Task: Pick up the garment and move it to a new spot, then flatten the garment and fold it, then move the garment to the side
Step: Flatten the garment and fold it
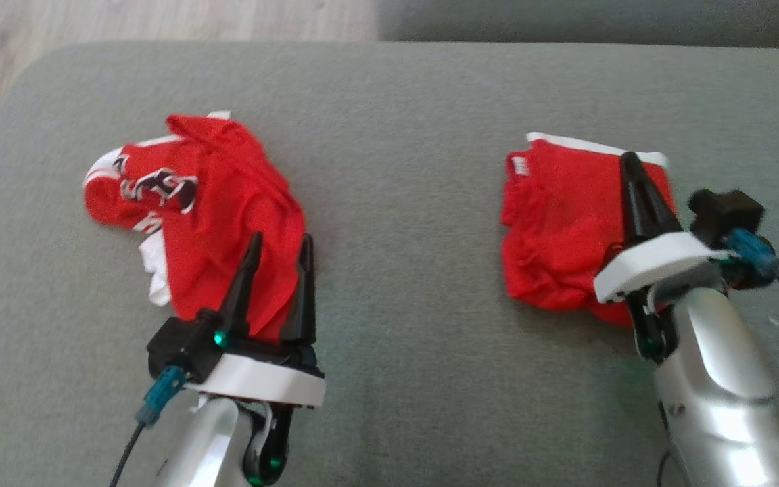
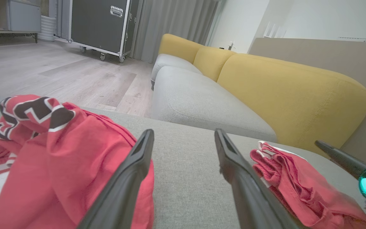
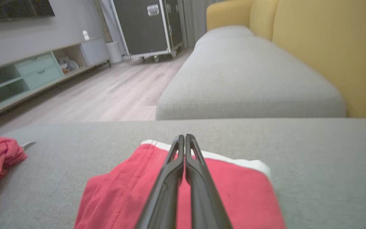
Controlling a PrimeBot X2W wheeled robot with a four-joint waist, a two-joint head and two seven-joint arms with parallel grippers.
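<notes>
Two red garments lie on the grey cushion [image 1: 403, 169]. The left garment [image 1: 220, 203] [image 2: 59, 159] is crumpled, with black and white lettering and white trim. My left gripper [image 1: 281, 238] [image 2: 183, 132] hangs open over its near right edge, one finger above the cloth and the other above bare cushion. The right garment [image 1: 558, 223] [image 3: 243, 190] is a compact folded pile with a white band along its far edge. My right gripper [image 1: 629, 159] [image 3: 183, 136] is shut, its fingers pressed together just above that pile, tips near the white band. I see no cloth pinched between them.
The cushion's far edge drops to a wooden floor [image 1: 159, 20]. A grey and yellow sofa [image 2: 281, 89] stands beyond it. A black wheeled case [image 2: 100, 25] and a low cabinet [image 3: 27, 73] stand further off. Bare cushion separates the two garments.
</notes>
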